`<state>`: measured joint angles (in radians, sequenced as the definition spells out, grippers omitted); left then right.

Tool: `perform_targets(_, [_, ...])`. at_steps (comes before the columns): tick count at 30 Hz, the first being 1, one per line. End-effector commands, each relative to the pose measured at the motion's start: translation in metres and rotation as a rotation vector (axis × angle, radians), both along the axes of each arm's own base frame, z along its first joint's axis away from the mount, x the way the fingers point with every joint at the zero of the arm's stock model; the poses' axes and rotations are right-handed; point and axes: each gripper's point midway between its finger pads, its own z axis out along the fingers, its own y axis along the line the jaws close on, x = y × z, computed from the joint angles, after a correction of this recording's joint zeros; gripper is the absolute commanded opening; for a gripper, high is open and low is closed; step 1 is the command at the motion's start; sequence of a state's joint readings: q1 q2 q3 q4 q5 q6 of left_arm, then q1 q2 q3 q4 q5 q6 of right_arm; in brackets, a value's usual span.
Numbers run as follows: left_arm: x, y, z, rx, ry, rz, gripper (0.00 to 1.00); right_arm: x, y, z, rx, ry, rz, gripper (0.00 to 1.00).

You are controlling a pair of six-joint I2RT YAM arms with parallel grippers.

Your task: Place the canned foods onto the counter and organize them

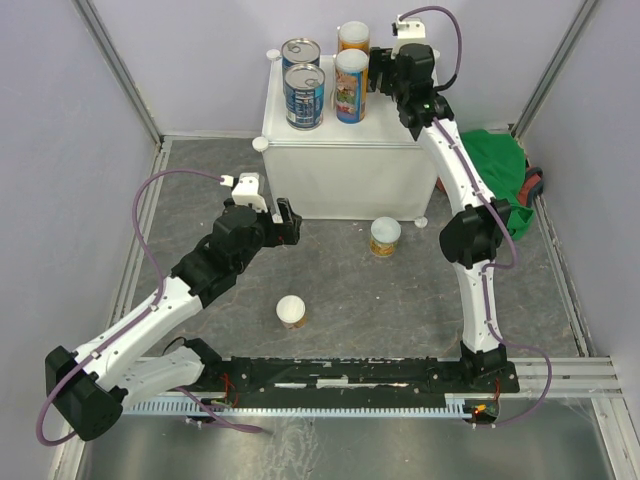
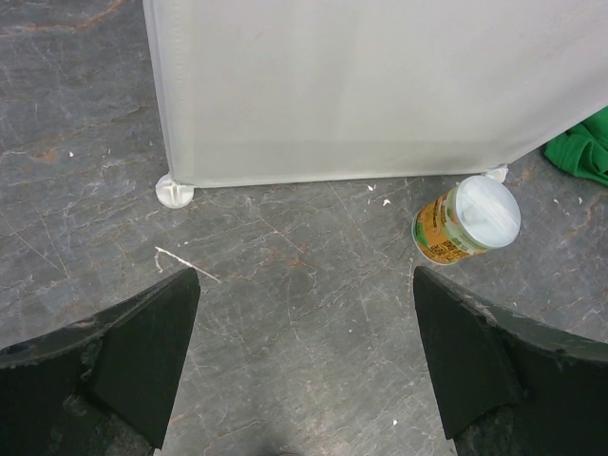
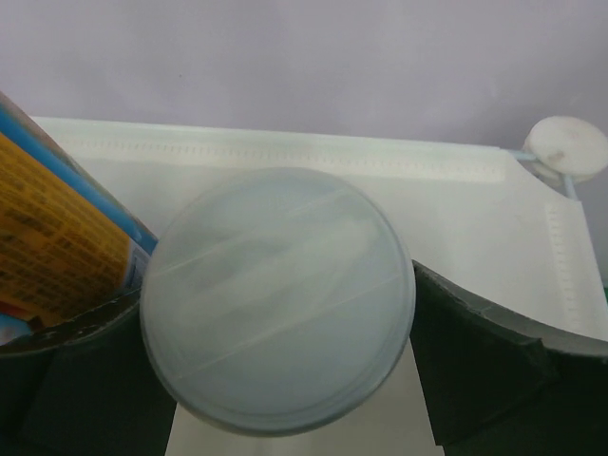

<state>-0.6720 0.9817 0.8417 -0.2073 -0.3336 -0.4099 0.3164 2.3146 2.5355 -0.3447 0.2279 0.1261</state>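
The white counter [image 1: 340, 172] stands at the back middle. On its top stand two dark blue cans [image 1: 303, 95] at the left and a blue-and-orange can [image 1: 350, 86] beside them. My right gripper [image 1: 375, 68] is open around an orange-labelled can [image 1: 353, 37] at the counter's back; its pale lid [image 3: 277, 299] fills the space between my jaws in the right wrist view. Two cans stand on the grey floor: a yellow-labelled one [image 1: 385, 237] by the counter's front right foot, also in the left wrist view [image 2: 465, 220], and a pale-lidded one [image 1: 291, 311]. My left gripper [image 1: 284, 222] is open and empty over the floor [image 2: 306, 285].
A green cloth [image 1: 492, 160] lies right of the counter, behind the right arm, and shows at the edge of the left wrist view [image 2: 581, 147]. The counter's front wall [image 2: 361, 85] and foot [image 2: 175, 191] are just ahead of my left gripper. Metal rails line the sides.
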Motion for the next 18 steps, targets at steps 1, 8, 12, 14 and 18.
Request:
perform_targets(1, [0.003,-0.005,0.017,-0.012,-0.058,-0.024,0.99,-0.009,-0.006,0.042,0.029,-0.086,0.009,0.92])
perform_targets(8, [0.001,-0.004,0.023,-0.024,-0.061,-0.026,0.99,-0.023,-0.007,0.061,0.054,-0.107,0.026,0.93])
perform_targets(12, [-0.001,-0.006,0.028,-0.038,-0.06,-0.038,0.99,-0.037,-0.006,0.075,0.064,-0.118,0.041,0.93])
perform_targets(14, [-0.002,-0.007,0.029,-0.045,-0.055,-0.042,0.99,-0.046,-0.005,0.082,0.066,-0.122,0.046,0.94])
perform_targets(18, [-0.005,-0.011,0.03,-0.056,-0.037,-0.059,0.99,-0.064,-0.005,0.093,0.068,-0.124,0.058,0.94])
